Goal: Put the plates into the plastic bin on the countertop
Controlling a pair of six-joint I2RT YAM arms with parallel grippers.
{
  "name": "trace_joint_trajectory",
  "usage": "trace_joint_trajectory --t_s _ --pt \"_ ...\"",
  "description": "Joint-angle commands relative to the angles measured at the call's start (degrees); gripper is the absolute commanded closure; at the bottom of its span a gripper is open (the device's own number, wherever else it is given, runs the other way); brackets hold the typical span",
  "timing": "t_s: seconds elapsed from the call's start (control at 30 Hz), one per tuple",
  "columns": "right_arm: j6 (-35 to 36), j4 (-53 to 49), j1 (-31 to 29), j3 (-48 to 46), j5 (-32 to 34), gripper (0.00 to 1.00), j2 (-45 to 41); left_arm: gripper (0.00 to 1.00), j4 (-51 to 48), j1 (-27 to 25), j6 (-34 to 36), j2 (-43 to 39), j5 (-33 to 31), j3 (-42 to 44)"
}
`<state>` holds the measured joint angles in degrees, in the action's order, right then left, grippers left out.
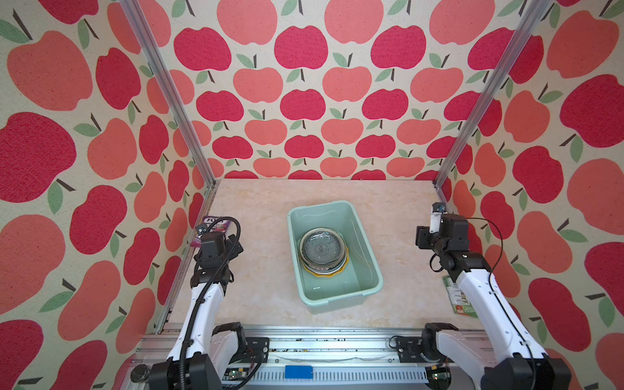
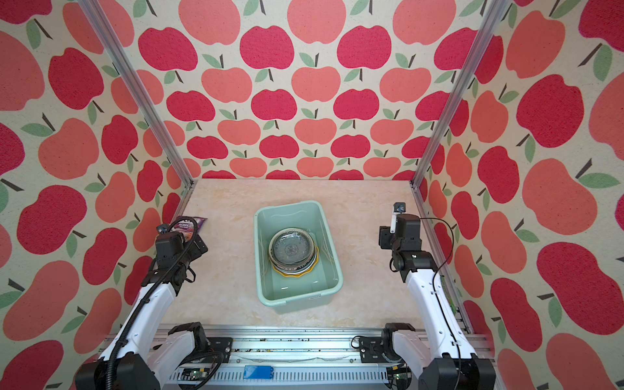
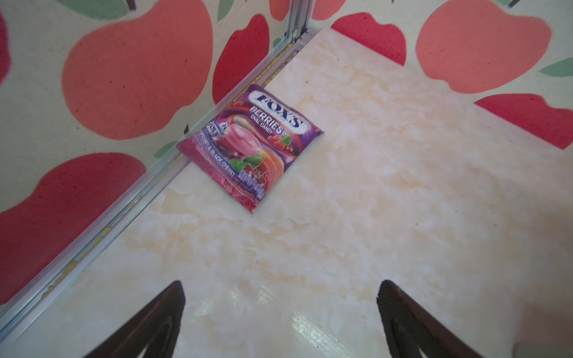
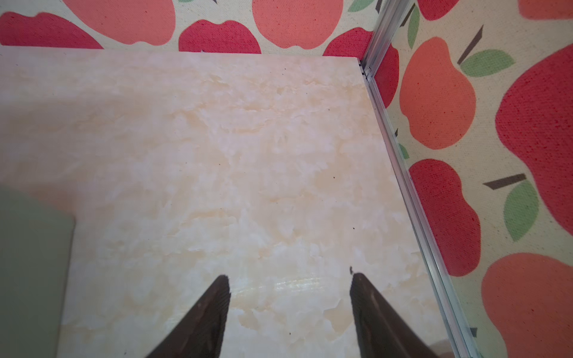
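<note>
Black fingers on the left gripper [image 3: 280,283] and the right gripper [image 4: 290,276] stand apart and hold nothing, one at each side of the beige countertop [image 1: 256,270]. Between them, the plates [image 1: 322,251] sit stacked in the green plastic bin [image 1: 334,283]. No plate looks left out, so the job seems done; both grippers can just rest.

One bin [image 1: 334,285] is sitting out; at least three stacked plates [image 1: 322,250] are showing inside; two packets are lying about: a purple packet [image 3: 249,145] and a green packet [image 1: 462,300].
</note>
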<state>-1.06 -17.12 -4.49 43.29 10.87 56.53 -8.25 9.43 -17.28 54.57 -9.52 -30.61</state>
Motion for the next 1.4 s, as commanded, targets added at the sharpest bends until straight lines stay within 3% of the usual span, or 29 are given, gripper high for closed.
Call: trace_joint_trajectory --t_s 0.0,0.13,0.27,0.4,0.43,0.47,0.5,0.63,0.7,0.73,0.77,0.83,0.87,1.37 --pt "3.58 22.34 2.21 -10.25 -1.58 0.35 -1.40 0.01 15.22 1.07 3.56 2.32 -5.36 4.92" --pt "2.56 36.88 2.31 -17.45 -2.68 0.34 4.99 0.01 27.03 1.58 1.74 7.10 -5.08 8.62" --pt "3.88 48.52 2.30 -19.61 -4.12 0.35 13.77 0.01 40.55 1.37 -1.05 16.89 -7.66 10.04" --pt "3.29 55.89 2.86 -19.88 -4.60 0.34 19.98 0.01 52.19 -0.64 4.58 28.27 -8.89 8.63" --pt "2.86 57.23 2.99 -19.91 -5.16 0.33 21.26 0.01 52.85 -1.15 6.48 30.24 -8.42 7.58" --pt "2.44 59.81 3.02 -20.48 -5.61 0.33 22.87 0.01 47.44 -2.32 6.73 30.11 -8.62 5.17" --pt "2.22 62.96 3.00 -21.28 -6.32 0.33 24.34 0.01 45.75 -2.92 7.68 30.56 -7.62 3.96" --pt "2.32 73.01 3.00 -23.42 -8.97 0.34 31.68 0.01 59.77 -6.61 17.62 35.56 1.84 7.32" --pt "2.49 76.67 3.12 -23.24 -9.71 0.31 34.92 0.01 62.18 -5.17 14.42 36.11 1.19 9.54" --pt "2.40 71.94 3.16 -22.14 -9.51 0.24 33.70 0.01 67.61 -4.01 14.45 38.08 2.75 10.55" --pt "2.47 68.92 3.05 -21.11 -9.64 0.20 32.85 0.01 65.76 -4.27 15.13 37.95 3.57 9.97" --pt "2.85 72.05 3.00 -21.79 -9.77 0.10 33.88 0.01 60.74 -4.70 14.66 36.53 3.38 8.54" --pt "2.99 74.70 3.00 -22.47 -9.99 0.01 34.75 0.01 62.96 -4.64 14.93 37.31 3.29 8.99" --pt "4.23 72.62 2.45 -21.72 -11.42 0.01 34.51 0.01 65.15 -6.10 16.66 38.02 1.34 9.43"
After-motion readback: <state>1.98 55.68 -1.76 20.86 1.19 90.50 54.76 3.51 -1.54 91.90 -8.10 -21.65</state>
